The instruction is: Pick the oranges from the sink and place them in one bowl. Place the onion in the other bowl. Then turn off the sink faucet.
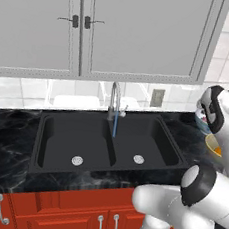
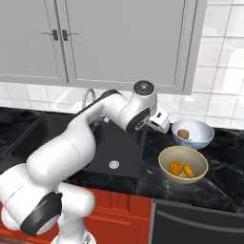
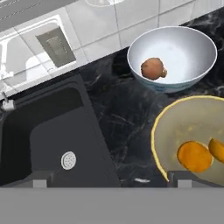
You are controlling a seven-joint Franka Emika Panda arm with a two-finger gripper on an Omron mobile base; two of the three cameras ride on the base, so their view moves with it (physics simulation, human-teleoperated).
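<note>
Both oranges lie in the yellow-tan bowl; the onion sits in the pale blue-white bowl just beyond it. Sorting looks finished — the faucet is what's left.

My hand hangs empty, fingers spread wide, over the black marble countertop between the sink and the bowls.

Water runs in a thin blue stream from the gooseneck faucet, well off to the sink side of my hand. Its small side lever is the target.

To do it well: swing clear of the bowls, come in beside the spout rather than through the arch, narrow the fingers first — push the lever with one fingertip, gently.
</note>
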